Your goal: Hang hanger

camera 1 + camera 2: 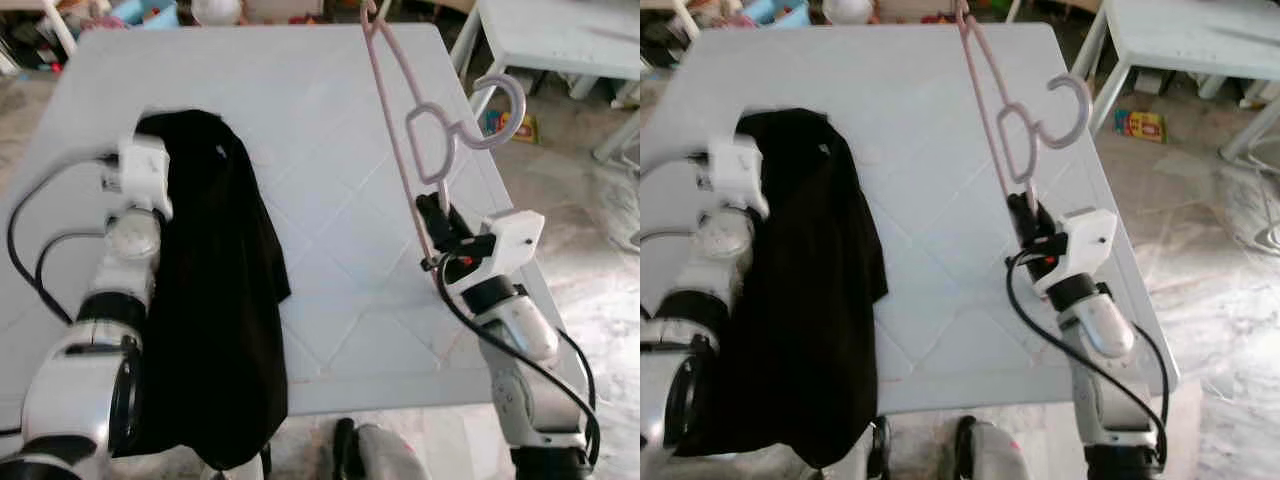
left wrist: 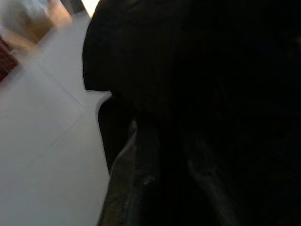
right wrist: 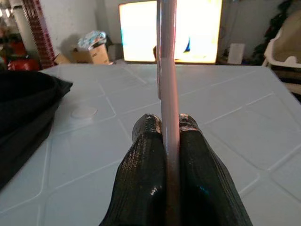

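My left gripper [image 1: 150, 150] is sitting under the black garment [image 1: 215, 290], fingers buried in cloth, so I can't tell how they're set. Left wrist view is nearly all dark fabric, with a strip of white table [image 2: 42, 141] at the frame's left. The garment is lying beside my left forearm, lower left of the head view. My right gripper [image 3: 170, 155] is pinching the pink hanger [image 1: 430, 140], fingers pressed tight on its bar. Right arm is reaching up from lower right, holding the hanger upright above the table, hook curling right, its top cut off by the frame's upper edge.
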`<state>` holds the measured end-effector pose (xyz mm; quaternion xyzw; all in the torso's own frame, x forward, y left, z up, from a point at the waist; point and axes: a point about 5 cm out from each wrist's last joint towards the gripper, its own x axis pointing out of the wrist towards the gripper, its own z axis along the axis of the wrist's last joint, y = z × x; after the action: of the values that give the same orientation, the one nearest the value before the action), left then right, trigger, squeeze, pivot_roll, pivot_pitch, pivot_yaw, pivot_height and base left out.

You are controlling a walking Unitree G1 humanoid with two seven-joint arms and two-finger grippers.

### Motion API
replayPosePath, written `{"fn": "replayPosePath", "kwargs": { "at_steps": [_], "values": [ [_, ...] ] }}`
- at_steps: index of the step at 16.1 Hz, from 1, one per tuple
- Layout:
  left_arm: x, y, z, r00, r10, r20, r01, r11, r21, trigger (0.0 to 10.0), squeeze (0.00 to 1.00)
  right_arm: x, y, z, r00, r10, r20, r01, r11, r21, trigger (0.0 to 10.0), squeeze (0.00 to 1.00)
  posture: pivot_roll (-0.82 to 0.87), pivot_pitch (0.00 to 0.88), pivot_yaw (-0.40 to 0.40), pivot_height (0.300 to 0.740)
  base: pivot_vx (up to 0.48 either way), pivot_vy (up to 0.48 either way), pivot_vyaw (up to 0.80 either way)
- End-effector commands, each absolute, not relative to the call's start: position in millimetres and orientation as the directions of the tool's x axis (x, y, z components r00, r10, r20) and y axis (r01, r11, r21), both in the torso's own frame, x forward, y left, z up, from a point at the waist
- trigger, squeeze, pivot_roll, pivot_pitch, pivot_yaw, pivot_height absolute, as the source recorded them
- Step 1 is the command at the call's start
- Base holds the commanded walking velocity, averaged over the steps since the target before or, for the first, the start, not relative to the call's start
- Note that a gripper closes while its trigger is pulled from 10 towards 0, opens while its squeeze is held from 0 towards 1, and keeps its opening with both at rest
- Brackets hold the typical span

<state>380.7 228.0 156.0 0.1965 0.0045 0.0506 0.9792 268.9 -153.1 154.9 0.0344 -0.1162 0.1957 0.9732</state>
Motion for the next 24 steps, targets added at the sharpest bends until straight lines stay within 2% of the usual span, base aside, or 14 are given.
{"fn": "replayPosePath", "kwargs": {
  "at_steps": [1, 2, 4, 5, 8, 10, 11, 12, 13, 14, 18, 21, 23, 24],
  "values": [
    [378.7, 229.2, 157.1, 0.998, 0.062, 0.015, -0.060, 0.818, 0.571, 10.0, 1.00, 258.3, -147.0, 100.4, 0.920, 0.392, -0.017, -0.387, 0.913, 0.132, 10.0, 0.00, 0.03, 0.318, -0.003, 0.740, 0.000, 0.000, 0.00],
    [377.9, 225.8, 164.3, 0.999, 0.012, 0.044, -0.037, 0.781, 0.623, 10.0, 1.00, 257.3, -146.7, 97.1, 0.920, 0.391, -0.025, -0.383, 0.913, 0.142, 10.0, 0.00, 0.05, 0.314, -0.003, 0.740, 0.000, 0.000, 0.00],
    [374.1, 221.8, 150.1, 0.997, 0.006, -0.072, 0.025, 0.905, 0.424, 10.0, 1.00, 260.0, -140.4, 89.7, 0.920, 0.389, -0.036, -0.379, 0.911, 0.166, 10.0, 0.00, 0.07, 0.302, -0.005, 0.740, 0.000, 0.000, 0.00],
    [369.1, 213.9, 133.7, 0.989, -0.023, -0.147, 0.077, 0.926, 0.371, 10.0, 1.00, 263.4, -135.9, 86.2, 0.923, 0.382, -0.041, -0.368, 0.910, 0.190, 10.0, 0.00, 0.09, 0.307, -0.006, 0.740, 0.000, 0.000, 0.00],
    [354.9, 203.7, 145.9, 0.998, 0.038, 0.049, -0.053, 0.934, 0.353, 10.0, 1.00, 268.0, -122.6, 90.8, 0.909, 0.415, -0.025, -0.403, 0.893, 0.199, 10.0, 0.00, 0.10, 0.326, -0.022, 0.740, 0.000, 0.000, 0.00],
    [347.0, 187.4, 183.3, 0.954, -0.042, 0.295, -0.101, 0.885, 0.454, 10.0, 1.00, 270.1, -123.2, 88.5, 0.911, 0.412, -0.032, -0.395, 0.890, 0.227, 10.0, 0.00, 0.14, 0.342, -0.051, 0.740, 0.000, 0.000, 0.00],
    [344.7, 190.6, 200.3, 0.930, 0.015, 0.368, -0.191, 0.874, 0.447, 10.0, 1.00, 275.6, -121.6, 88.9, 0.912, 0.408, -0.025, -0.393, 0.892, 0.222, 10.0, 0.00, 0.13, 0.339, -0.049, 0.740, 0.000, 0.000, 0.00],
    [343.7, 191.4, 203.2, 0.924, 0.026, 0.382, -0.206, 0.874, 0.439, 10.0, 1.00, 276.9, -121.1, 89.7, 0.912, 0.409, -0.020, -0.396, 0.893, 0.214, 10.0, 0.00, 0.13, 0.339, -0.049, 0.740, 0.000, 0.000, 0.00],
    [336.0, 193.3, 213.1, 0.893, 0.089, 0.441, -0.296, 0.854, 0.428, 10.0, 1.00, 280.3, -120.8, 94.7, 0.917, 0.398, -0.002, -0.389, 0.898, 0.203, 10.0, 0.00, 0.12, 0.333, -0.046, 0.740, 0.000, 0.000, 0.00],
    [329.7, 189.1, 215.6, 0.878, 0.094, 0.470, -0.318, 0.848, 0.424, 10.0, 1.00, 278.4, -121.1, 94.7, 0.918, 0.397, -0.003, -0.389, 0.900, 0.195, 10.0, 0.00, 0.11, 0.338, -0.042, 0.740, 0.000, 0.000, 0.00],
    [305.6, 153.6, 208.3, 0.886, -0.027, 0.464, -0.202, 0.877, 0.437, 10.0, 1.00, 270.6, -132.5, 91.9, 0.939, 0.344, -0.005, -0.338, 0.926, 0.169, 10.0, 0.00, 0.11, 0.349, -0.031, 0.740, 0.000, 0.000, 0.00],
    [296.7, 140.3, 227.5, 0.863, -0.050, 0.503, -0.206, 0.874, 0.440, 10.0, 1.00, 274.9, -137.2, 93.9, 0.949, 0.315, 0.003, -0.312, 0.938, 0.152, 10.0, 0.00, 0.12, 0.350, -0.023, 0.740, 0.000, 0.000, 0.00],
    [295.2, 117.7, 255.6, 0.832, -0.156, 0.532, -0.061, 0.928, 0.368, 10.0, 1.00, 278.4, -135.1, 92.9, 0.951, 0.311, 0.000, -0.308, 0.941, 0.139, 10.0, 0.00, 0.13, 0.347, -0.021, 0.740, 0.000, 0.000, 0.00],
    [294.4, 112.5, 250.0, 0.888, -0.143, 0.438, 0.034, 0.968, 0.247, 10.0, 1.00, 280.1, -130.9, 92.7, 0.946, 0.324, 0.001, -0.321, 0.938, 0.130, 10.0, 0.00, 0.13, 0.343, -0.018, 0.740, 0.000, 0.000, 0.00]
  ]
}}
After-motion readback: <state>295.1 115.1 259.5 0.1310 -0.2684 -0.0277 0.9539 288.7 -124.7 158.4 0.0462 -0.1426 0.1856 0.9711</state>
